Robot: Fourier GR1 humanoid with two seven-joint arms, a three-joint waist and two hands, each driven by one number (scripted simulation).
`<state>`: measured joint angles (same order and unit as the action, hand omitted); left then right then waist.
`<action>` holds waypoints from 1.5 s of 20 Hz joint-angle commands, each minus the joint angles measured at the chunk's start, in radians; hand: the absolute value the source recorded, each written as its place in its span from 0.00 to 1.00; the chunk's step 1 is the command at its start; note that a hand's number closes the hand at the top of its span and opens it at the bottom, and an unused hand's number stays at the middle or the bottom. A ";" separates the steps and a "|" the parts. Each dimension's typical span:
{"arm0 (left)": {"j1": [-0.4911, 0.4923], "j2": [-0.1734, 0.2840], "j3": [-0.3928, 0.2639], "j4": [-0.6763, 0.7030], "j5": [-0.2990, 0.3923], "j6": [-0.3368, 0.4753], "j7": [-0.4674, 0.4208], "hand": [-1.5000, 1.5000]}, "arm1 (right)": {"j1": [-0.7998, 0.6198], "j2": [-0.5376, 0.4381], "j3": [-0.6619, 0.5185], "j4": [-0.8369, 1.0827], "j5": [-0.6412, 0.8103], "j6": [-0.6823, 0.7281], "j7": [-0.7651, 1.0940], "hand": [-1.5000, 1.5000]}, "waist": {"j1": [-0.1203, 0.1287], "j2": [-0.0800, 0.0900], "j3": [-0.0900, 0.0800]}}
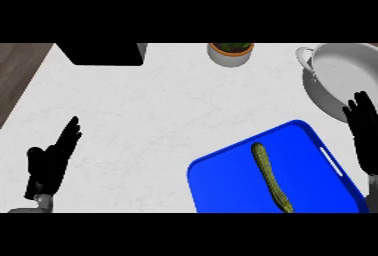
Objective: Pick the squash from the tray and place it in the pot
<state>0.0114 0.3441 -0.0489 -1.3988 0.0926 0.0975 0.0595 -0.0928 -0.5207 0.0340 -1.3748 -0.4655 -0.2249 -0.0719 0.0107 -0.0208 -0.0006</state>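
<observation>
White marble counter (162, 110), seen steeply from above, with a strip of dark wood floor (18, 75) along its left side.

Surroundings: a black box (103, 53) stands at the counter's far edge, left of centre; a small potted plant (230, 52) stands to its right, well apart from everything else. The pot (332, 75), pale grey with a loop handle on its left rim, occupies the far right corner. A blue tray (229, 185) lies tilted at the lower right, a white slot handle on its right rim. Nothing lies between tray and pot except bare counter.

Task object: the squash (270, 177), long, thin and green, lies lengthwise near the middle of the tray, its near end running down to the view's lower edge. No hand touches it.

Right hand (365, 135): fingers straight and released, pointing away from the robot, tips overlapping the pot's near rim in this view; whether they touch it cannot be told. The hand holds nothing and sits just right of the tray's handle, at the view's right edge.

Left hand (50, 160): fingers straight, pointing up and to the right, released and empty; it shows at the lower left, over bare counter, well apart from the tray.
</observation>
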 commanded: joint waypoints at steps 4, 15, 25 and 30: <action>-0.104 -0.077 -0.033 -0.074 0.035 -0.004 0.001 0.50 | -0.098 0.094 0.270 -0.130 -0.089 0.407 0.013 0.00 | 0.066 0.021 0.005; -0.112 -0.157 -0.056 -0.204 0.087 0.047 0.143 0.50 | -0.015 -0.155 0.226 -0.128 0.305 0.619 -0.790 0.00 | -0.008 0.018 0.004; -0.158 -0.139 -0.046 -0.265 0.070 0.075 0.259 0.50 | -0.086 -0.509 0.112 -0.162 0.481 0.685 -0.746 0.00 | -0.012 0.019 0.000; -0.121 -0.166 -0.061 -0.266 0.057 0.074 0.227 0.50 | -0.125 -0.570 0.138 -0.241 0.530 0.728 -0.589 0.00 | -0.006 0.019 -0.001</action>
<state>-0.1319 0.1946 -0.0959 -1.6613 0.1617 0.1672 0.2916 -0.1682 -1.0277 0.1754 -1.5683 0.0435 0.4062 -0.7312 0.0005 -0.0018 -0.0001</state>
